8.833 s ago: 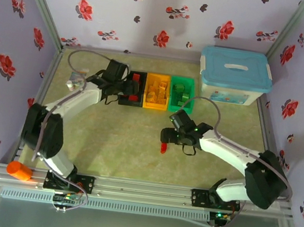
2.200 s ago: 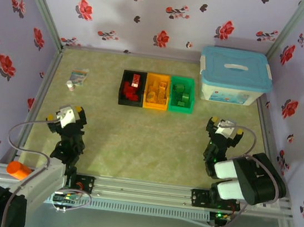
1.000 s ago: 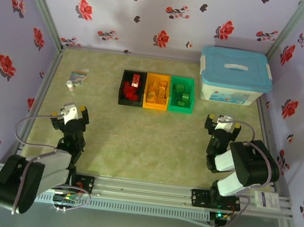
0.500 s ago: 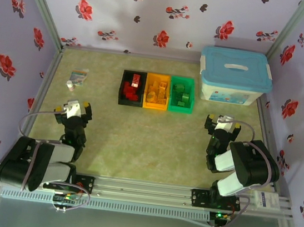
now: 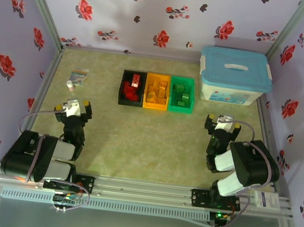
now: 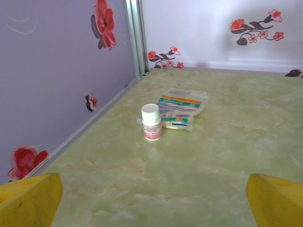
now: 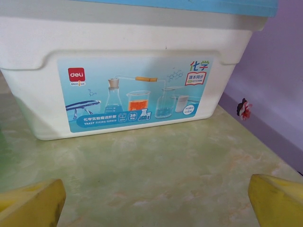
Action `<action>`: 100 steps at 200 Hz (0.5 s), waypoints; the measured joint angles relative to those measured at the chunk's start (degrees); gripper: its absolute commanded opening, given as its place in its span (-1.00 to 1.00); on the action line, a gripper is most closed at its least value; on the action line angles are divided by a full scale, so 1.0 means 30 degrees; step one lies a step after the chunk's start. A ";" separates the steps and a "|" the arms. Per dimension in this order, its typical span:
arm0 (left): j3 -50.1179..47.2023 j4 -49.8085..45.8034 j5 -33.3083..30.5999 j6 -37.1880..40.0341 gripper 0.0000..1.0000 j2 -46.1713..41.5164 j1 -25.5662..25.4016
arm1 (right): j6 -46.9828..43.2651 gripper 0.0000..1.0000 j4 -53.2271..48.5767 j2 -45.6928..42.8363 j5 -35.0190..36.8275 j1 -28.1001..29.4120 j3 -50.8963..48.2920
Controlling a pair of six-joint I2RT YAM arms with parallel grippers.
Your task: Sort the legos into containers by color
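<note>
Both the left jaws and the right jaws stand wide open and empty. The legos [image 5: 155,95] lie in the three joined bins [image 5: 154,107], red in black, orange in orange and green in green. The bins are well ahead of the left jaws to their right, and ahead-left of the right jaws. A bottle [image 6: 152,122] and a packet [image 6: 180,107] lie ahead of the left jaws. A white box [image 7: 128,71] stands just before the right jaws.

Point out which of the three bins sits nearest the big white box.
The green bin, at the row's right end beside the white box; orange bin is middle, black bin leftmost.
</note>
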 measured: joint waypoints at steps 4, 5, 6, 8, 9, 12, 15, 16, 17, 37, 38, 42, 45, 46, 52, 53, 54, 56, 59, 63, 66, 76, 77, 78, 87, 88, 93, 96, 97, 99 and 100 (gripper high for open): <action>0.0066 0.0109 0.0080 0.0029 0.99 0.0240 0.0066 | 0.0000 0.99 0.0000 0.0000 0.0000 0.0000 0.0000; 0.0073 0.0117 0.0095 0.0029 0.99 0.0277 0.0073 | 0.0000 0.99 0.0000 0.0000 0.0000 0.0000 0.0000; 0.0095 0.0146 0.0146 0.0036 0.99 0.0350 0.0087 | 0.0000 0.99 0.0000 0.0000 0.0000 0.0000 0.0000; 0.0124 0.0168 0.0189 0.0051 0.99 0.0444 0.0109 | 0.0000 0.99 0.0000 0.0000 0.0000 0.0000 0.0000; 0.0168 0.0182 0.0226 0.0080 0.99 0.0561 0.0146 | 0.0000 0.99 0.0000 0.0000 0.0000 0.0000 0.0000; 0.0255 0.0240 0.0291 0.0080 0.99 0.0772 0.0204 | 0.0000 0.99 0.0000 0.0000 0.0000 0.0000 0.0000; 0.0364 0.0277 0.0386 0.0102 0.99 0.1042 0.0248 | 0.0000 0.99 0.0000 0.0000 0.0000 0.0000 0.0000; 0.0393 0.0299 0.0408 0.0117 0.99 0.1122 0.0262 | 0.0000 0.99 0.0000 0.0000 0.0000 0.0000 0.0000; 0.0452 0.0328 0.0423 0.0131 0.99 0.1260 0.0291 | 0.0000 0.99 0.0000 0.0000 0.0000 0.0000 0.0000; 0.1683 0.0379 0.1370 0.0765 0.99 0.3279 0.0393 | 0.0000 0.99 0.0000 0.0000 0.0000 0.0000 0.0000; 0.1712 0.0393 0.1413 0.0794 0.99 0.3330 0.0386 | 0.0000 0.99 0.0000 0.0000 0.0000 0.0000 0.0000; 0.1887 0.0444 0.1690 0.0947 0.99 0.3599 0.0342 | 0.0000 0.99 0.0000 0.0000 0.0000 0.0000 0.0000; 0.1982 0.0452 0.1851 0.1042 0.99 0.3774 0.0313 | 0.0000 0.99 0.0000 0.0000 0.0000 0.0000 0.0000; 0.2011 0.0474 0.1938 0.1078 0.99 0.3840 0.0291 | 0.0000 0.99 0.0000 0.0000 0.0000 0.0000 0.0000; 0.2127 0.0546 0.2237 0.1217 0.99 0.4109 0.0277 | 0.0000 0.99 0.0000 0.0000 0.0000 0.0000 0.0000; 0.2135 0.0546 0.2280 0.1231 0.99 0.4138 0.0277 | 0.0000 0.99 0.0000 0.0000 0.0000 0.0000 0.0000; 0.2164 0.0561 0.2346 0.1246 0.99 0.4197 0.0270 | 0.0000 0.99 0.0000 0.0000 0.0000 0.0000 0.0000; 0.2193 0.0576 0.2441 0.1311 0.99 0.4284 0.0262 | 0.0000 0.99 0.0000 0.0000 0.0000 0.0000 0.0000; 0.2222 0.0583 0.2543 0.1370 0.99 0.4371 0.0262 | 0.0000 0.99 0.0000 0.0000 0.0000 0.0000 0.0000; 0.2251 0.0583 0.2696 0.1464 0.99 0.4488 0.0270 | 0.0000 0.99 0.0000 0.0000 0.0000 0.0000 0.0000; 0.2266 0.0583 0.2790 0.1508 0.99 0.4546 0.0270 | 0.0000 0.99 0.0000 0.0000 0.0000 0.0000 0.0000; 0.2266 0.0576 0.3002 0.1632 0.99 0.4612 0.0270 | 0.0000 0.99 0.0000 0.0000 0.0000 0.0000 0.0000; 0.2266 0.0576 0.3031 0.1647 0.99 0.4612 0.0270 | 0.0000 0.99 0.0000 0.0000 0.0000 0.0000 0.0000; 0.2266 0.0583 0.3031 0.1654 0.99 0.4612 0.0270 | 0.0000 0.99 0.0000 0.0000 0.0000 0.0000 0.0000; 0.2273 0.0619 0.3198 0.1712 1.00 0.4612 0.0270 | 0.0000 0.99 0.0000 0.0000 0.0000 0.0000 0.0000; 0.2273 0.0619 0.3206 0.1712 0.99 0.4612 0.0270 | 0.0000 0.99 0.0000 0.0000 0.0000 0.0000 0.0000; 0.2273 0.0619 0.3286 0.1727 0.99 0.4612 0.0270 | 0.0000 0.99 0.0000 0.0000 0.0000 0.0000 0.0000; 0.2273 0.0612 0.3330 0.1734 0.99 0.4612 0.0270 | 0.0000 0.99 0.0000 0.0000 0.0000 0.0000 0.0007; 0.2273 0.0619 0.3330 0.1734 0.99 0.4612 0.0270 | 0.0000 0.99 0.0000 0.0000 0.0000 0.0000 0.0007; 0.2273 0.0619 0.3344 0.1741 0.99 0.4612 0.0270 | 0.0000 0.99 0.0000 0.0000 0.0000 0.0000 0.0007; 0.2273 0.0619 0.3344 0.1741 0.99 0.4612 0.0270 | 0.0000 0.99 0.0000 0.0000 0.0000 0.0000 0.0007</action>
